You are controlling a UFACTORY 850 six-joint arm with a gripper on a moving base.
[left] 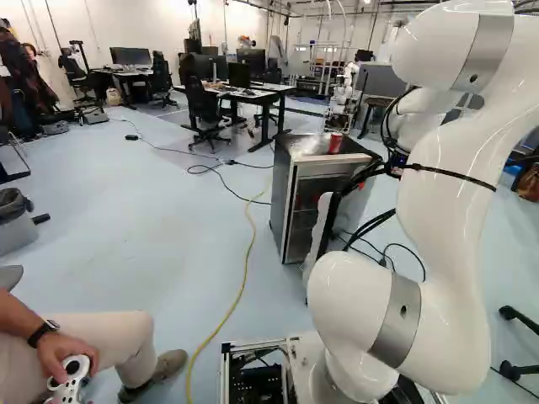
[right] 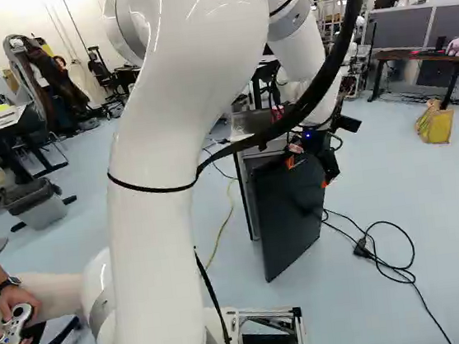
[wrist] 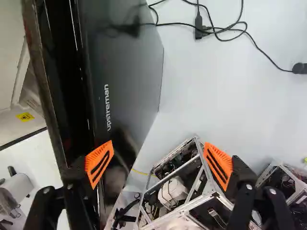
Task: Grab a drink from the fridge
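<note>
The black two-fingered gripper with orange pads (wrist: 159, 144), jaws spread wide and empty, hangs beside the upright, flat, dark fridge door (wrist: 125, 72), which lies off-centre toward one finger.

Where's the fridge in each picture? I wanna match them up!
Left base view: the fridge is just right of the middle, left of the arm.
Right base view: near the middle, its dark door in front.
Wrist view: its door runs from ahead of the gripper down beside one finger.
Shared landmark: black cable on the floor.
</note>
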